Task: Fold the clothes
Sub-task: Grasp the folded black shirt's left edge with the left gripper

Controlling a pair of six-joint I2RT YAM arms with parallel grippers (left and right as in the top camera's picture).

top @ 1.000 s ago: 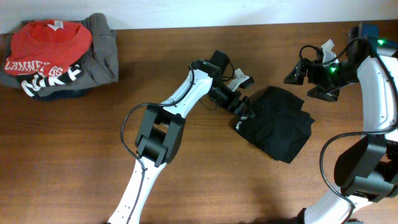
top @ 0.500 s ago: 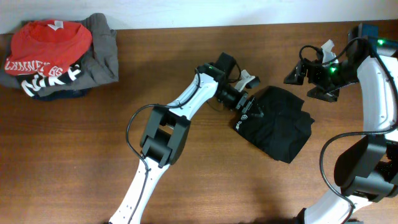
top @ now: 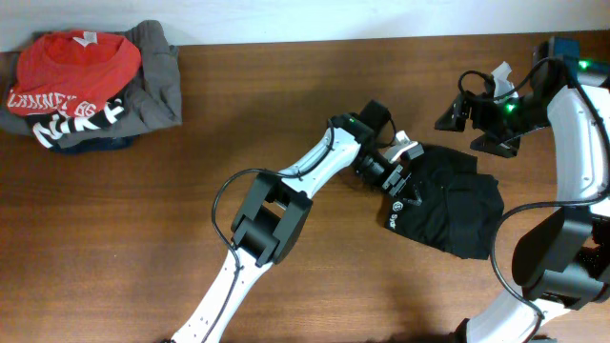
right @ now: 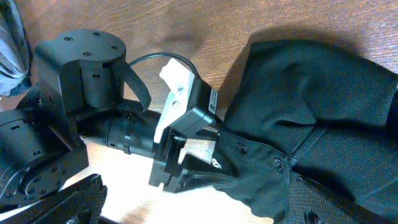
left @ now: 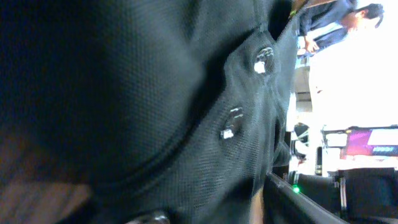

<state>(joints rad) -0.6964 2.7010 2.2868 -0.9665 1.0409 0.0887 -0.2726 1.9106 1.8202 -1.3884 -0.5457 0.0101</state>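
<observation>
- Black cloth is what this job is about. The black garment (top: pixel 453 205) lies folded in a compact bundle on the right part of the wooden table (top: pixel 143 238). Its small white logo (top: pixel 396 223) shows at the near left corner.
- It is folded up and fairly flat. So I think the folding is well along, and the cloth is already in a compact shape.
- The left gripper (top: pixel 407 171) sits right at the left edge of the garment. I think it is there to get hold of an edge it can pull.
- In the right wrist view, its two dark fingers are at the edge of the cloth, near the button strip. I cannot tell if they pinch the cloth or only sit around it.
- The left wrist view is full of black cloth and little buttons (left: pixel 264 59), so that camera is very close to the garment.
- The right gripper (top: pixel 474 98) hangs just past the far edge of the garment. Its fingers are wide apart and hold nothing. It looks ready to take another edge.
- No box or basket is in sight. The red shirt (top: pixel 76 62) lies on top of the grey garment (top: pixel 162 76) in a pile at the far left. That pile rests on the wood, well apart from the black garment.
</observation>
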